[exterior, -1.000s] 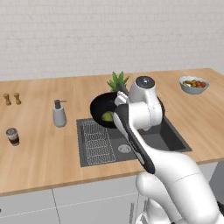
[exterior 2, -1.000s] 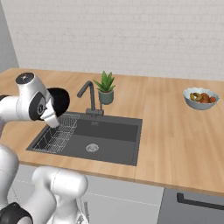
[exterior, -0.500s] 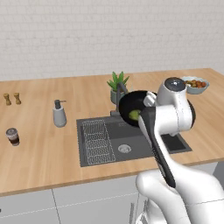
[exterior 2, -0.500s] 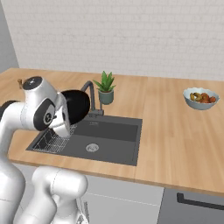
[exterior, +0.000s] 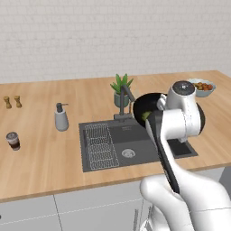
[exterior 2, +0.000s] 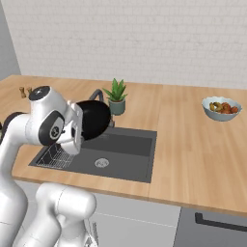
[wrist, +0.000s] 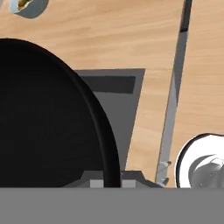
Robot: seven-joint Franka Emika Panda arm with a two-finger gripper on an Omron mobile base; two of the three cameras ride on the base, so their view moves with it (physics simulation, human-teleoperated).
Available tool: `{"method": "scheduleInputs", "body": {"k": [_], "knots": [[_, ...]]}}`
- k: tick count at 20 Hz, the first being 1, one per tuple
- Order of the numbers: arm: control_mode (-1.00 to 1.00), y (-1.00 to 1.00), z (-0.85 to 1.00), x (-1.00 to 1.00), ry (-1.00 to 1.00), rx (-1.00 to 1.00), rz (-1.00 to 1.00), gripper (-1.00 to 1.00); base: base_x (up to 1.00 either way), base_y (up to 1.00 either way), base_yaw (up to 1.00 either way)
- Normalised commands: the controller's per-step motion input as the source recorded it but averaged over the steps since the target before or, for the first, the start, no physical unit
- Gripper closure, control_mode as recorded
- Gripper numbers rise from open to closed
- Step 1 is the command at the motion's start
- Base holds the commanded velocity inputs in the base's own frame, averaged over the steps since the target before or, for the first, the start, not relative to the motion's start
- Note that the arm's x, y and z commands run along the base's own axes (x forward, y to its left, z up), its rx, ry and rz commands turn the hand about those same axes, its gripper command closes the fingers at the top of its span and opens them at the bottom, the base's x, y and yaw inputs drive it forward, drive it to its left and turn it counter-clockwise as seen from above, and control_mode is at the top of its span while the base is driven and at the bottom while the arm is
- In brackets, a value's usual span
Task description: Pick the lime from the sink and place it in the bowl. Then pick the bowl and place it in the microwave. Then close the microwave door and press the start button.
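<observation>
The gripper (wrist: 106, 181) is clamped on the rim of the bowl (exterior: 151, 104), a wide, shallow, matte black round dish held tilted above the right end of the sink (exterior: 113, 151). The lime (exterior: 146, 116), small and yellow-green, sits inside it against the lower wall. The microwave is out of frame, so which way the carry must go cannot be told.

The arm hides most of the bowl (exterior: 145, 104) and lime (exterior: 145, 115). The fingertips (wrist: 95, 183) are visible, so their grip is clear.
</observation>
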Motion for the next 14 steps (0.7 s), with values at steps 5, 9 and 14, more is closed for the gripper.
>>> {"method": "scheduleInputs", "body": {"k": [5, 9, 14], "knots": [[-1.00, -0.26, 0.08, -0.24, 0.00, 0.03, -0.17, 1.00, 0.00, 0.00, 0.00], [1.00, 0.04, 0.00, 0.00, 0.00, -0.04, 0.00, 1.00, -0.02, 0.00, 0.00], [1.00, 0.00, 0.00, 0.00, 0.00, 0.00, 0.00, 1.00, -0.65, -0.16, -0.38]]}}
